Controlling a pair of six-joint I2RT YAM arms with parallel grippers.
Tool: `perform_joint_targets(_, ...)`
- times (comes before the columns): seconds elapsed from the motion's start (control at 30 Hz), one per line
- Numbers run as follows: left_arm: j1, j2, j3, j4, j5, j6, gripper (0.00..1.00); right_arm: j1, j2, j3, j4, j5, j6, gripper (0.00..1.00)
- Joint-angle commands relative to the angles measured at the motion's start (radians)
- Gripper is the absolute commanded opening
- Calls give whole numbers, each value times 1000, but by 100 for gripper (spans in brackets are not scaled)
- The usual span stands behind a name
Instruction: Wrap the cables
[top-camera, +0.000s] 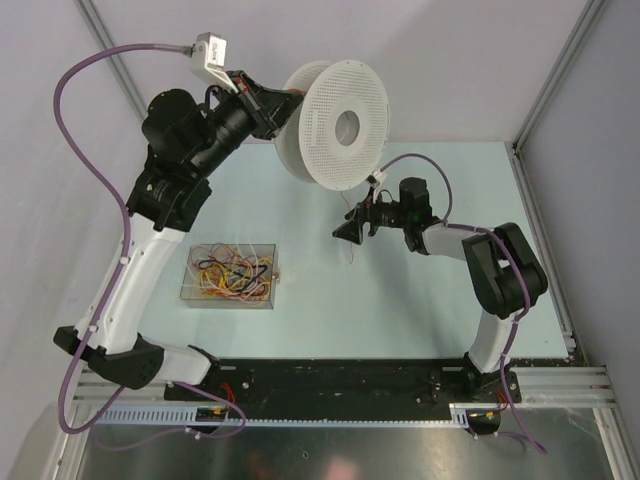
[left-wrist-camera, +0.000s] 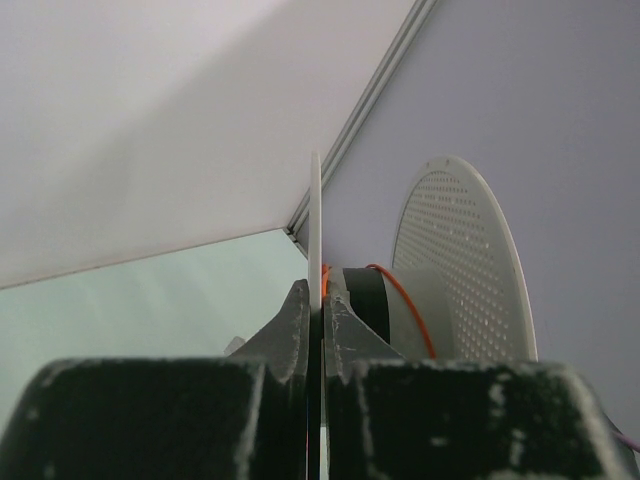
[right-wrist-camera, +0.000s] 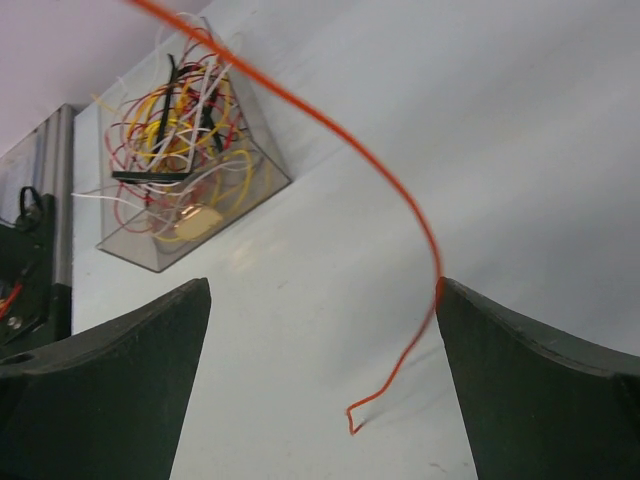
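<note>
I hold the spool (top-camera: 335, 125) flange pinched in my left gripper (left-wrist-camera: 320, 305), one orange cable (right-wrist-camera: 345, 137) begun on its hub — tail loose between the wide-open jaws of my right gripper (right-wrist-camera: 320, 370) — the other cables (top-camera: 235, 272) tangled in the box (top-camera: 190, 292).

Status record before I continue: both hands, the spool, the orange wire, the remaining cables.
left hand: shut on the flange edge of the spool
right hand: open, gripping nothing
orange wire: some on the spool hub; loose end hangs between the right hand's open fingers, close to one
other cables: tangled in the clear box
</note>
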Motion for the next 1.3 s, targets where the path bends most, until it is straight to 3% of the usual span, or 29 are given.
perform_joint_targets(0.0,5,-51,8,114,17,-4,0,-20,-27,35,3,43,-55,99)
perform_joint_targets(0.33,6,-39,2,122,13,-2,0,-35,-37,34,-78,86,-98,95)
perform_joint_targets(0.77,6,-50,-17,125,3,5,0,21,21,34,-42,44,-62,93)
perform_joint_targets(0.83,5,-51,-22,125,-1,7,0,20,32,35,-33,48,-63,83)
perform_joint_targets(1.07,6,-46,-40,123,-138,54,0,12,-10,29,-176,35,-105,13)
perform_joint_targets(1.1,6,-45,-46,122,-177,62,0,10,-29,19,-198,28,-106,6)
perform_joint_targets(1.27,6,-25,-70,122,-349,117,0,12,-170,-77,-282,32,-145,0)
